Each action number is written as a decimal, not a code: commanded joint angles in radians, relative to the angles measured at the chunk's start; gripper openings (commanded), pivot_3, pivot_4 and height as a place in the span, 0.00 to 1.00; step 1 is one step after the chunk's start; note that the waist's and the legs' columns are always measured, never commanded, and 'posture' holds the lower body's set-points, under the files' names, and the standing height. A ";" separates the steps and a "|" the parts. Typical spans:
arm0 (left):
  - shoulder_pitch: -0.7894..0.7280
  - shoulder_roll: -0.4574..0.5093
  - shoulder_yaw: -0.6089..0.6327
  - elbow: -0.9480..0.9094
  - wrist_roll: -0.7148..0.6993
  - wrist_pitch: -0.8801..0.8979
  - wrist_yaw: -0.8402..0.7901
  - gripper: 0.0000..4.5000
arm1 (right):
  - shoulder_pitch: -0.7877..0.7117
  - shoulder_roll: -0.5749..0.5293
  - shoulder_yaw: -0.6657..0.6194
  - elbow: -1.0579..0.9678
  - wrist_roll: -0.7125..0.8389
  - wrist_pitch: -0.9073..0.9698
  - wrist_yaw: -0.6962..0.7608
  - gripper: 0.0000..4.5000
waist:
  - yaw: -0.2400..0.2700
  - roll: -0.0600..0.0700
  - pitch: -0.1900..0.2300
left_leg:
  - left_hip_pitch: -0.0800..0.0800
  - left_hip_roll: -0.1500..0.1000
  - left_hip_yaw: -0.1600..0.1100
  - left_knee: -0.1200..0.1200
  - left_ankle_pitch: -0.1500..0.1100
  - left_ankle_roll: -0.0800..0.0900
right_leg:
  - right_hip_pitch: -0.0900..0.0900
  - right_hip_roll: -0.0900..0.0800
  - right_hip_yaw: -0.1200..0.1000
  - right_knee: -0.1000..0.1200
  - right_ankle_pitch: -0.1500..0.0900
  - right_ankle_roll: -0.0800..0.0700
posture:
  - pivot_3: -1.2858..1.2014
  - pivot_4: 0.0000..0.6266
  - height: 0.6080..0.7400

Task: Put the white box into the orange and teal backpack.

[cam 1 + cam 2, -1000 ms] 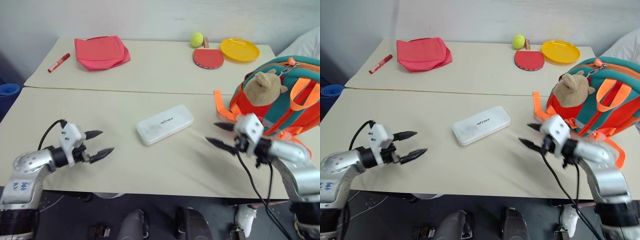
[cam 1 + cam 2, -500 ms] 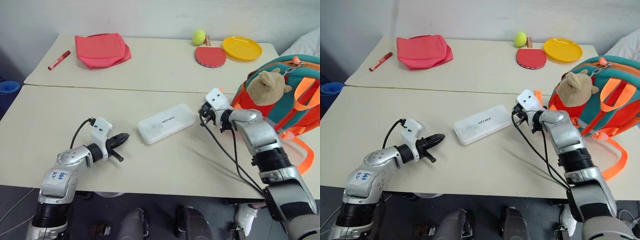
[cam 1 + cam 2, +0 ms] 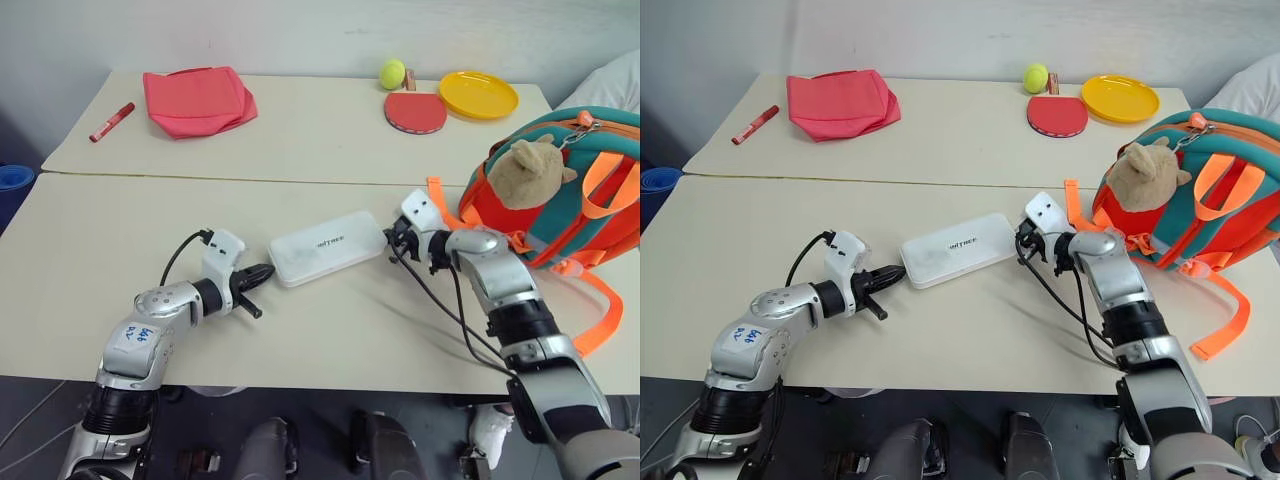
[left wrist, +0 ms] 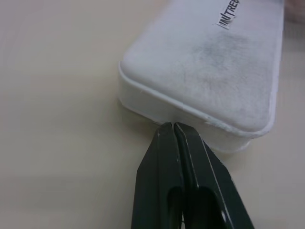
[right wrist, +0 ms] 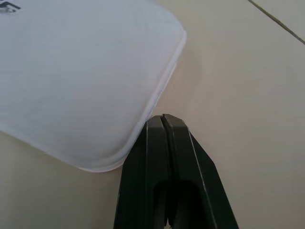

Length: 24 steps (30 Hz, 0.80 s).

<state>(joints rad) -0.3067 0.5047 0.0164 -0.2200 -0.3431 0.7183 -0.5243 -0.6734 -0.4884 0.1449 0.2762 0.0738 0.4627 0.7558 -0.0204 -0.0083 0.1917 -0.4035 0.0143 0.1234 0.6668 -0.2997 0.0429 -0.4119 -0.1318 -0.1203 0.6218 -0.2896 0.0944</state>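
From the head views we see the pale beige tabletop (image 3: 330, 140) carrying everything. At its right edge stands the small teal backpack with orange front panel and straps (image 3: 560, 190), a tan plush animal (image 3: 530, 172) fixed to its front. The flat rectangular white plastic box with rounded corners (image 3: 328, 247) lies flat near the table's middle, well left of the backpack. Its long axis runs aslant: one short end points toward the near left, the other toward the far right and the backpack, dark lettering facing up.

Our left gripper (image 3: 262, 272) sits at the box's near-left end and our right gripper (image 3: 390, 240) at its far-right end, so the box lies between them. The wrist views give what the head views cannot: the left gripper's (image 4: 173, 125) fingers are pressed together, their joined tip touching the box's (image 4: 209, 62) end wall, and the right gripper's (image 5: 163, 117) fingers are likewise clenched on nothing, their tip against the box's (image 5: 81, 76) rounded rim.

At the far side lie a folded red-pink cloth bag (image 3: 198, 100), a round yellow plate (image 3: 478, 95), a red table-tennis paddle (image 3: 416, 111), a red marker (image 3: 112, 122) and a yellow-green tennis ball (image 3: 391, 72).
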 commanded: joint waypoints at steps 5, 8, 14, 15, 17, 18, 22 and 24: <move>0.019 0.024 -0.042 -0.061 -0.025 -0.067 -0.123 0.01 | 0.237 -0.115 0.007 -0.455 0.110 0.190 0.126 0.00 | 0.014 0.000 0.000 | 0.000 0.001 0.000 0.000 0.000 -0.001 | 0.000 -0.001 0.000 -0.001 0.000 0.000 | 0.52 0.24 1.00; 0.054 0.051 -0.026 -0.111 -0.085 -0.008 -0.179 0.01 | 0.356 -0.192 -0.017 -0.631 0.151 0.285 0.145 0.00 | 0.019 0.000 0.000 | 0.001 0.001 0.000 0.000 0.000 -0.001 | 0.000 -0.001 0.001 0.000 0.000 0.000 | 0.52 0.24 1.00; 0.095 0.108 -0.019 -0.147 -0.101 0.055 -0.210 0.01 | 0.562 -0.282 -0.118 -0.853 0.234 0.431 0.126 0.00 | 0.026 -0.001 -0.001 | 0.001 0.001 -0.002 0.000 -0.001 -0.001 | 0.002 -0.002 0.000 -0.002 0.000 0.000 | 0.52 0.24 1.00; 0.094 0.113 -0.012 -0.142 -0.105 0.074 -0.207 0.01 | 0.591 -0.296 -0.136 -0.866 0.245 0.435 0.133 0.00 | 0.026 -0.001 -0.001 | 0.001 0.001 -0.002 0.000 -0.001 -0.001 | 0.002 -0.002 0.000 -0.002 0.000 0.000 | 0.52 0.24 1.00; 0.077 0.123 0.017 -0.126 -0.153 0.190 -0.198 0.01 | 0.640 -0.338 -0.159 -0.860 0.229 0.416 0.127 0.00 | 0.030 -0.002 -0.001 | 0.002 0.001 -0.002 0.000 -0.002 -0.001 | 0.002 -0.003 0.000 -0.002 0.000 0.000 | 0.52 0.24 1.00; 0.062 0.129 0.040 -0.114 -0.192 0.292 -0.186 0.05 | 0.664 -0.369 -0.162 -0.847 0.213 0.395 0.131 0.00 | 0.032 -0.002 -0.001 | 0.002 0.001 -0.002 0.000 -0.002 -0.001 | 0.002 -0.002 0.000 -0.002 0.000 0.000 | 0.52 0.24 1.00; -0.018 0.231 0.100 -0.014 -0.353 0.616 -0.275 0.27 | 0.725 -0.426 -0.196 -0.804 0.205 0.335 0.134 0.00 | 0.042 -0.007 -0.004 | 0.002 0.001 -0.003 0.000 -0.001 -0.001 | 0.002 -0.001 0.000 -0.002 0.000 0.000 | 0.52 0.24 1.00; -0.071 0.283 0.103 0.079 -0.379 0.684 -0.310 0.41 | 0.739 -0.441 -0.206 -0.788 0.204 0.310 0.133 0.00 | 0.044 -0.008 -0.005 | 0.002 0.001 -0.003 0.000 -0.001 -0.001 | 0.002 0.000 0.000 -0.001 0.000 -0.001 | 0.52 0.24 1.00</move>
<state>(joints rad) -0.3529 0.7638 0.0925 -0.1987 -0.6876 1.3348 -0.8028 0.0409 -0.9029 -0.0478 -0.5503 0.2968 0.7777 0.8954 0.0231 -0.0165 0.1869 -0.4011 0.0148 0.1210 0.6673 -0.3010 0.0422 -0.4095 -0.1308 -0.1204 0.6202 -0.2899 0.0938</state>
